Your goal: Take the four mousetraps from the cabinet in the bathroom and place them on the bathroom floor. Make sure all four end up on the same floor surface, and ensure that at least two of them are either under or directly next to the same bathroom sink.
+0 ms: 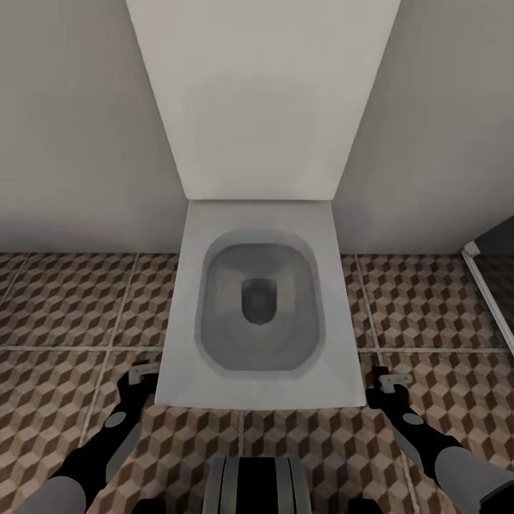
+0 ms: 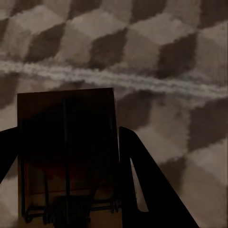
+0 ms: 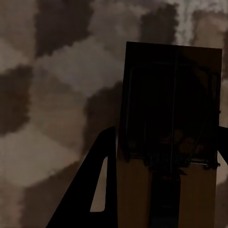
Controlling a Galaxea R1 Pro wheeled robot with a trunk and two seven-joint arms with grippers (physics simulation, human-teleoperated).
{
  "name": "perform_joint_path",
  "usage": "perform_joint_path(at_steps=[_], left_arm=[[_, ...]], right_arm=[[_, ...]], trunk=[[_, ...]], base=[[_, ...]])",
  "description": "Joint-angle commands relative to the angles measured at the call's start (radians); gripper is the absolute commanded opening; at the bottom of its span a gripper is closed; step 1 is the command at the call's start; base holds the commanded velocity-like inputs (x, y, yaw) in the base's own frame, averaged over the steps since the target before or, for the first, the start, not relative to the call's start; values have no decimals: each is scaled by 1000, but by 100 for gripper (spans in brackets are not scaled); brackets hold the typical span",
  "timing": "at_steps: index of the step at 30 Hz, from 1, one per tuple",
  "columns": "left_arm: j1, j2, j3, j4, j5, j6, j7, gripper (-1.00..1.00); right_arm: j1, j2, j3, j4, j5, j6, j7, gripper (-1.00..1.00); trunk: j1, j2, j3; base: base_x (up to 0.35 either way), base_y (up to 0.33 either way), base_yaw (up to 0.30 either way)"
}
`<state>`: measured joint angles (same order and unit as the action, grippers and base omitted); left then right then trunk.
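Left gripper [image 1: 140,376] low beside toilet's front-left corner, fingers [image 2: 142,180] clamped on a mousetrap [image 2: 66,142]: flat tan-brown board, rectangular, dark wire frame, coil spring near base, faint red patch. Right gripper [image 1: 391,383] low at toilet's front-right corner, likewise pinching a second mousetrap [image 3: 173,123]: same board type, wire bail and spring across middle, small red mark by spring. Both traps held above bathroom floor [image 1: 64,307], not resting on it per wrist views. Floor: large square tiles, brown/beige/cream cube print, pale grout lines. Toilet [image 1: 257,307]: white, squared bowl w/ rounded-rect opening, grey interior, darker drain at centre, lid raised against grey wall [image 1: 71,121]. Bowl contents: nothing discernible. No legible brands, labels or writing. White-framed dark panel [image 1: 492,264] at far right edge; type unclear.
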<state>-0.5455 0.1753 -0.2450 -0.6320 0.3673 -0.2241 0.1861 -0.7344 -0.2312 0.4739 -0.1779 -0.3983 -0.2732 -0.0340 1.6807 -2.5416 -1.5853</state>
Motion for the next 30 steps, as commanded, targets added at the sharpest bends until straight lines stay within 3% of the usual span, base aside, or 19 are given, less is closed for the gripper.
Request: perform_joint_path(at_steps=[1,23,25,30], left_arm=[[-1,3,-9,0,5,-4,11,-100],[-1,2,-8,0,6,-3,7,-100],[-1,0,-10,0,6,-3,8,-100],[-1,-2,-12,0,5,-3,8,-100]], right_arm=[[0,0,8,0,-10,-3,2,-100],[0,0,7,0,-10,-7,2,-100],[2,0,7,0,-10,-25,3,-100],[6,0,8,8,-17,-149,3,-100]], trunk=[[0,0,-1],[0,0,-1],[0,0,-1],[0,0,-1]], base=[[0,0,0],[0,0,0],[0,0,0],[0,0,0]])
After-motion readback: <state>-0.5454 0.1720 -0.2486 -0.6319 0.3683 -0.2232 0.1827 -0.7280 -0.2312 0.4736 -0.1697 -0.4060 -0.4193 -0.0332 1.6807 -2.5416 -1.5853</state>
